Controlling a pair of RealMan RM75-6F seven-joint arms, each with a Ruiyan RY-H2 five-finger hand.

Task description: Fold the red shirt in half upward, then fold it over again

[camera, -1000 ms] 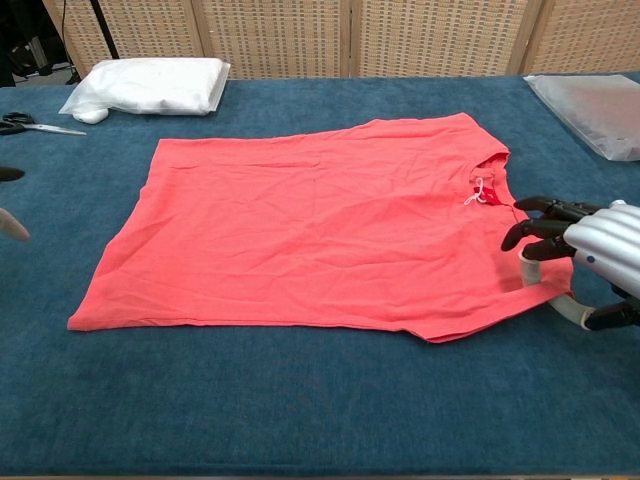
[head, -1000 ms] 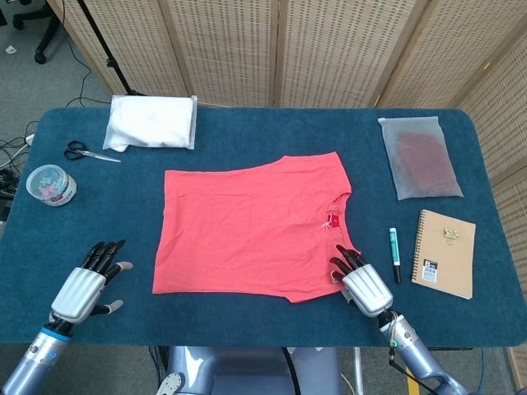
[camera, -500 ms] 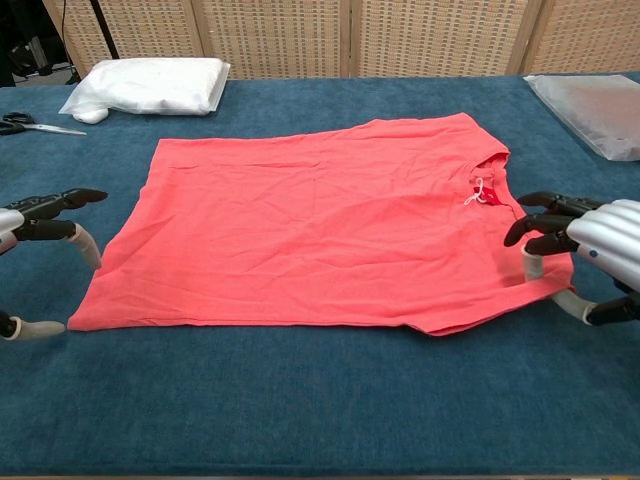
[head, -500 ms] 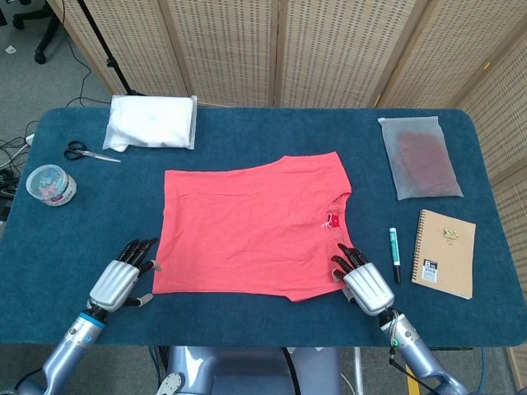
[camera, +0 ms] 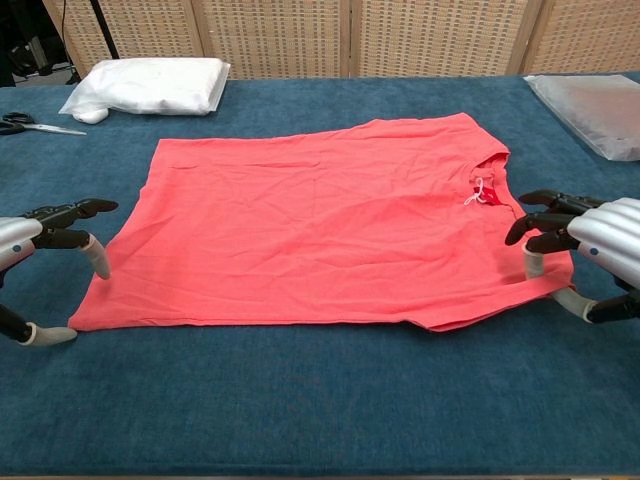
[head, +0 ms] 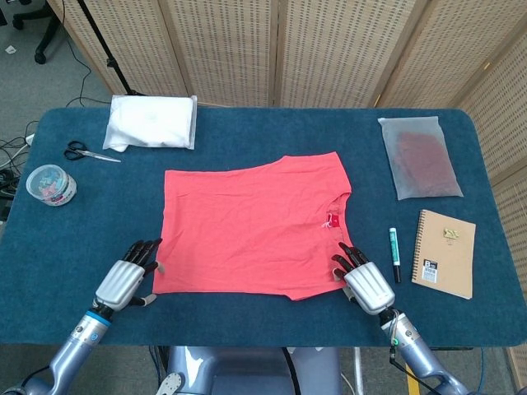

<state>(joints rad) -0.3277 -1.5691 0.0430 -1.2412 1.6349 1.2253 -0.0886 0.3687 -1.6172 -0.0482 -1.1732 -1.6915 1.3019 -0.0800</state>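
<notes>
The red shirt (head: 247, 230) (camera: 320, 220) lies flat on the blue table, its collar toward the right. My left hand (head: 123, 280) (camera: 30, 240) sits at the shirt's near-left corner. Its fingers are spread, one fingertip is at the left hem, and the thumb is on the table beside the corner. My right hand (head: 366, 286) (camera: 590, 250) is at the near-right corner below the collar. Its fingertips rest on the fabric, and its thumb is against the hem. Only my right hand grips cloth.
A white package (head: 152, 122) lies at the back left, with scissors (head: 86, 152) and a small tub (head: 51, 183) along the left edge. On the right are a translucent bag (head: 420, 156), a marker (head: 394, 253) and a notebook (head: 445, 251).
My left hand has moved right from the bare table to the shirt's near-left corner. The right hand has barely moved; the hem beside it has shifted slightly.
</notes>
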